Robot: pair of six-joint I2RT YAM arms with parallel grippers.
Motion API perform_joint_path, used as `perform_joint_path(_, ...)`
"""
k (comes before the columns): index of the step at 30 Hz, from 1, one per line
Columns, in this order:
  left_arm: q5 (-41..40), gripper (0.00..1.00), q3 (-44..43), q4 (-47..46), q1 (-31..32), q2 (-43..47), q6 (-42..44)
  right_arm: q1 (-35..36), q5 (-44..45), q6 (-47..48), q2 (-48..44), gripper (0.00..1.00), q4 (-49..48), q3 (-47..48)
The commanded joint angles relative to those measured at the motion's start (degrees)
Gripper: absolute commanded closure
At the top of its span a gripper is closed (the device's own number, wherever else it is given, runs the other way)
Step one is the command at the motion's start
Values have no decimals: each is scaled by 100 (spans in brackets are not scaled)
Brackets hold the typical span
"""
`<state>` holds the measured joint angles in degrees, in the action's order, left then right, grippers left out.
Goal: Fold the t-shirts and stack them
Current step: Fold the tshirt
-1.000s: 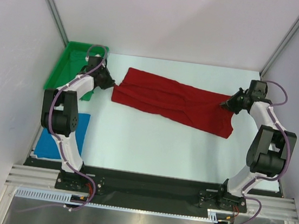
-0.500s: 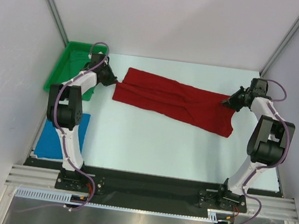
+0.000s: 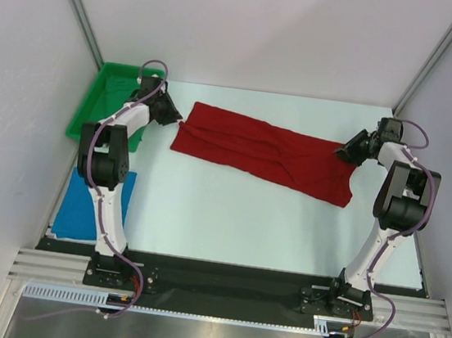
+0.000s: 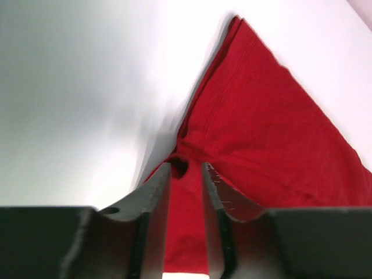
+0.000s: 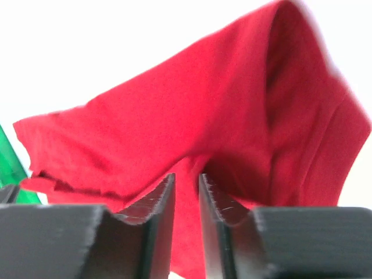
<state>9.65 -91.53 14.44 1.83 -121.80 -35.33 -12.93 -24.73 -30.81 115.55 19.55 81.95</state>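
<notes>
Narrowly parted, left hand (image 4: pixel 185 168), right hand (image 5: pixel 186 178), touching red t-shirt (image 3: pixel 261 150)

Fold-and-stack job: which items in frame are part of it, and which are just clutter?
Job:
- red shirt, spread out between the grippers
- blue shirt, near left

Lying about:
- green bin, far left corner

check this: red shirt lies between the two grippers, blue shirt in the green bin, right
The blue shirt is not in the green bin: the top external view shows it on the table by the left arm's base. The red shirt lies between left gripper and right gripper.
</notes>
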Motion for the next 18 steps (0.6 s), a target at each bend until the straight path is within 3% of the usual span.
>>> perform_joint_path(1, -103, 66, -550, 120, 29, -55, 421, -219, 64, 355, 337, 68, -40, 671)
perform_joint_path(6, -473, 62, -411, 402, 72, 726, 755, -9, 758, 856, -374, 53, 301, 497)
perform_joint_path(11, -385, 60, 519, 297, 195, 1632, 870, 791, 1417, 892, -1488, 47, 348, -326)
perform_joint_path(18, 345, 67, 1742, -291, 327, 2187, 747, 2433, 1962, 435, -2151, 48, -451, -1234)
